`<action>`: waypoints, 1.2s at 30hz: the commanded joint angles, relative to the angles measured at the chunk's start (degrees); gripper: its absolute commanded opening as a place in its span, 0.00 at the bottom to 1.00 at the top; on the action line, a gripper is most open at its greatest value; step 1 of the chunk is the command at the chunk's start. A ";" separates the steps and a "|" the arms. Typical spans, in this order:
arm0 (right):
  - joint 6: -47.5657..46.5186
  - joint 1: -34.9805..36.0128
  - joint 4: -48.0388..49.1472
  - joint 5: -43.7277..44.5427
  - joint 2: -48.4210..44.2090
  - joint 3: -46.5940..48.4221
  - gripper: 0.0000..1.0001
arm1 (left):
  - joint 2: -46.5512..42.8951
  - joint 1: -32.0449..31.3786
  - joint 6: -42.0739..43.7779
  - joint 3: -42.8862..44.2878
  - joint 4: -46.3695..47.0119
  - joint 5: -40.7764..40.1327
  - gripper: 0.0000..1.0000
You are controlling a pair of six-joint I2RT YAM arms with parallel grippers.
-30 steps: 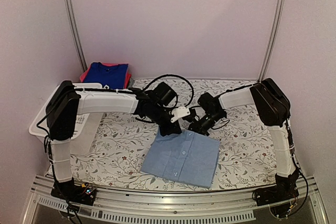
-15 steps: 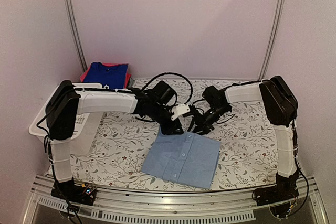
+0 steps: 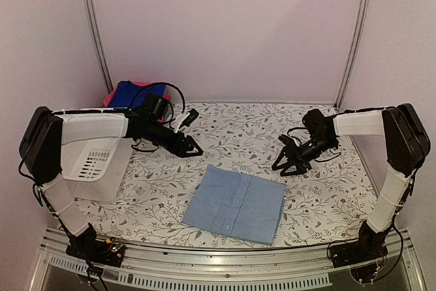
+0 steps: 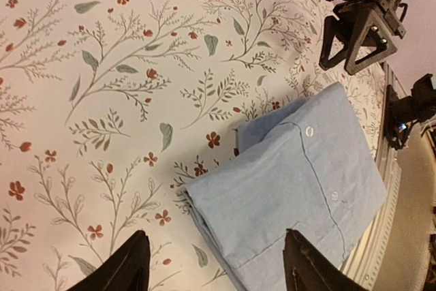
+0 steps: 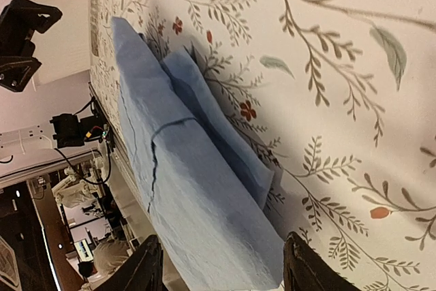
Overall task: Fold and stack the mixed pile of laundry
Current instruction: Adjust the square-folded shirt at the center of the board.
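Far left, the white basket [image 3: 88, 161] sits at nine o'clock, with the blue and pink-red garments [image 3: 136, 93] stacked at ten. The left arm reaches low over the desk [image 3: 327, 199], left pincer [image 3: 190, 146] spread and empty. The folded pale-blue shirt [image 3: 235, 204] lies flat at six. At two o'clock off it the right pincer [image 3: 286, 167] is spread and empty too, forearm angled down.

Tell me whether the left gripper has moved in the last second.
Yes. The left gripper has drawn back leftward from the far edge of the pale-blue shirt, toward the white basket.
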 commanded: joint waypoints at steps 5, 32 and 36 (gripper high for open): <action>2.33 0.44 7.51 0.91 -2.98 -11.08 0.66 | 3.34 -0.01 -9.62 -7.64 5.99 9.63 0.66; 6.19 2.36 -1.37 3.63 -11.10 -14.50 0.00 | 10.47 0.19 -11.34 -5.44 9.31 15.94 0.54; 5.43 2.35 1.68 10.67 -4.92 -16.36 0.00 | 11.98 0.10 -11.34 -4.00 8.82 16.13 0.56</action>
